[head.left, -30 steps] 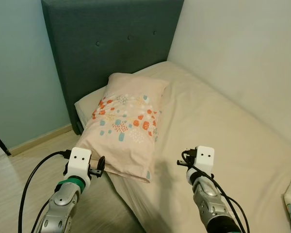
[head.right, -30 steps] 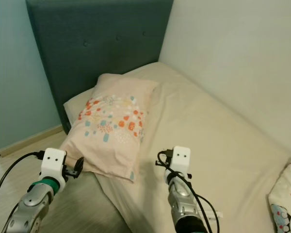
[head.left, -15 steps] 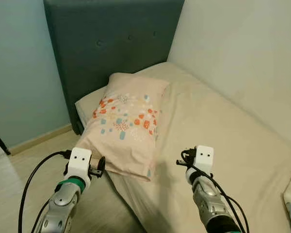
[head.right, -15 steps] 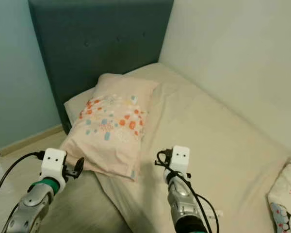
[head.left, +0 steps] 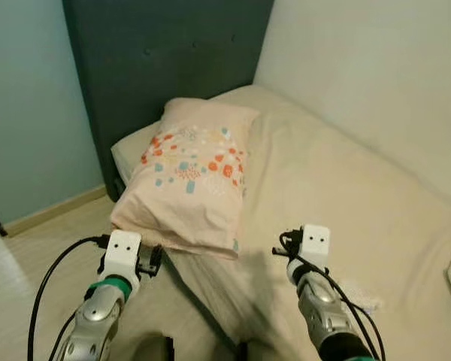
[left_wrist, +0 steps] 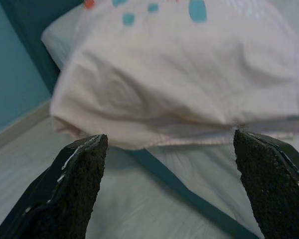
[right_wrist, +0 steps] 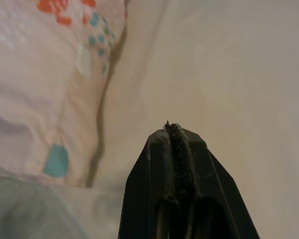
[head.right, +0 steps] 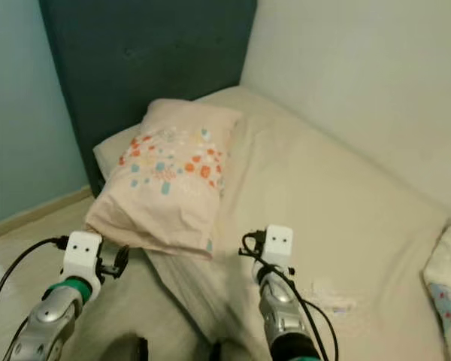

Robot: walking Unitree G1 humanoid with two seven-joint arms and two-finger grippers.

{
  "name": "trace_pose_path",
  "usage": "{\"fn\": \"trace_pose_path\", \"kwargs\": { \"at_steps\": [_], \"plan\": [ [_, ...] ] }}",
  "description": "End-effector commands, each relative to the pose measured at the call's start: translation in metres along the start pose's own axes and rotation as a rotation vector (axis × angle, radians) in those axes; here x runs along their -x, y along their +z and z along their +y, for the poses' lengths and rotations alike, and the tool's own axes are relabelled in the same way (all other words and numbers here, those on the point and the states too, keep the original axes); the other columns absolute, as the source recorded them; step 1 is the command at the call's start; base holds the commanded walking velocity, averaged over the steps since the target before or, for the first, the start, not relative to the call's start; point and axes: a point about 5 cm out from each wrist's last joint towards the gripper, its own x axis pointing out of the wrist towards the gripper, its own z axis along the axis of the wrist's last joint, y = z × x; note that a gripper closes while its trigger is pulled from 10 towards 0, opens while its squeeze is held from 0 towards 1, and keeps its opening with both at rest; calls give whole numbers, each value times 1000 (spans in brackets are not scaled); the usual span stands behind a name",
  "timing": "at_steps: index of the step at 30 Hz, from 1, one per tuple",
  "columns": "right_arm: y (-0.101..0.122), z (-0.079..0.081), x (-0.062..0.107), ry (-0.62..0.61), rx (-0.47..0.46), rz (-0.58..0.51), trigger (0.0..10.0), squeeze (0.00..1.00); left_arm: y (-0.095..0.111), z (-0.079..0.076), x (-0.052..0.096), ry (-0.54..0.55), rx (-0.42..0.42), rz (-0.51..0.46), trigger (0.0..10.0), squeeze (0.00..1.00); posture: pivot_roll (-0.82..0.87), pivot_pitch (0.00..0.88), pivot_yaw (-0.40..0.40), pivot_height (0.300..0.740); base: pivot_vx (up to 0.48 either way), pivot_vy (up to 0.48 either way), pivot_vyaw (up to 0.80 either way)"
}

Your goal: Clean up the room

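Pillow (head.left: 192, 180): pale pink with orange and teal spots, lying on the bed (head.left: 346, 203) at its head end, against the dark blue headboard (head.left: 158, 60). Its long axis runs from the headboard toward the foot of the bed, and its near end overhangs the mattress edge. That near end sits just ahead of the left gripper (left_wrist: 164, 184), level with the gap between the jaws and not touching them. Relative to the right gripper (right_wrist: 173, 144), the pillow lies ahead and to the left, with its edge close by.

Left gripper: jaws spread wide, holding nothing, and pointing at the pillow's overhanging edge from beside the bed. The left arm (head.left: 98, 316) is raised forward over the floor (head.left: 30, 248).

Right gripper: jaws pressed together, nothing between them, pointing along the bare sheet. The right arm (head.left: 323, 323) reaches forward over the mattress.

A second patterned cushion (head.right: 447, 289) lies at the far right of the bed, well apart from both grippers.
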Motion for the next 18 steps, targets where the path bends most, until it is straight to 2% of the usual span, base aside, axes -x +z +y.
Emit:
{"fn": "trace_pose_path", "kwargs": {
  "at_steps": [1, 18],
  "plan": [
    [-4, -1, 1, -2, -5, 18, 10000, 0, -4, -2, 2, -2, 4, 14, 10000, 0, 154, 0, -75, 605, 0, 0, 0],
    [1, 1, -3, 38, 29, 18, 10000, 0, -8, -2, 6, 12, 10, 23, 10000, 0, 157, 0, -94, 600, 0, 0, 0]
  ]
}}
